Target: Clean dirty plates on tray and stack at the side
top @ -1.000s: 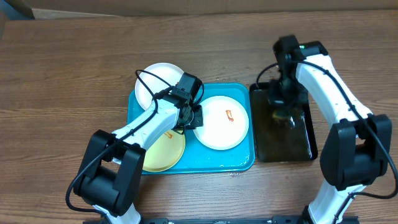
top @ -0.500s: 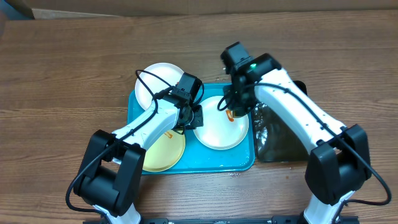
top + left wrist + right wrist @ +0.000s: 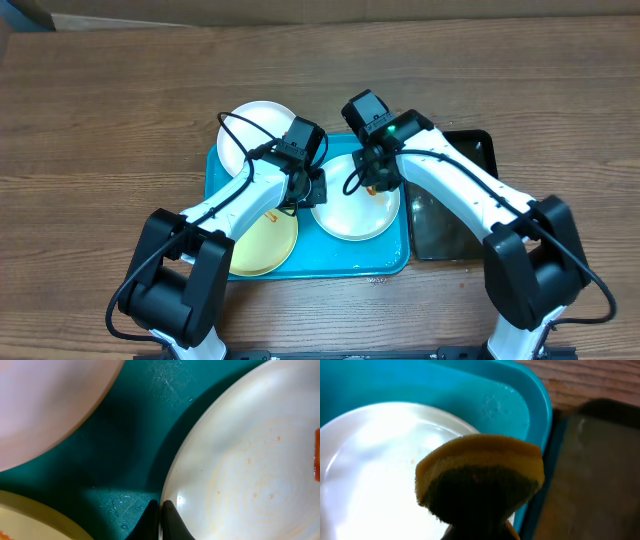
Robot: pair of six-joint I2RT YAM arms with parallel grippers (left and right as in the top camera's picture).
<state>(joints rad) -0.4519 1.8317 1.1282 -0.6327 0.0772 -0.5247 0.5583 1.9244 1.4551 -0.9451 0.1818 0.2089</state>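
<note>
Right gripper [image 3: 374, 180] brought sponge [image 3: 480, 472] from black tray [image 3: 470, 150] to white plate [image 3: 345, 215].
Jaws clamp sponge; left gripper [image 3: 160, 510] jaws pinch plate rim.

My white-and-black left arm [image 3: 235, 195] bends inward, left gripper [image 3: 316, 190] pointing down, fingers [image 3: 169, 515] pressed together. My right arm [image 3: 450, 180] angles inward, right gripper [image 3: 376, 185] clamped on a yellow, dark-faced sponge [image 3: 480, 477].
</note>
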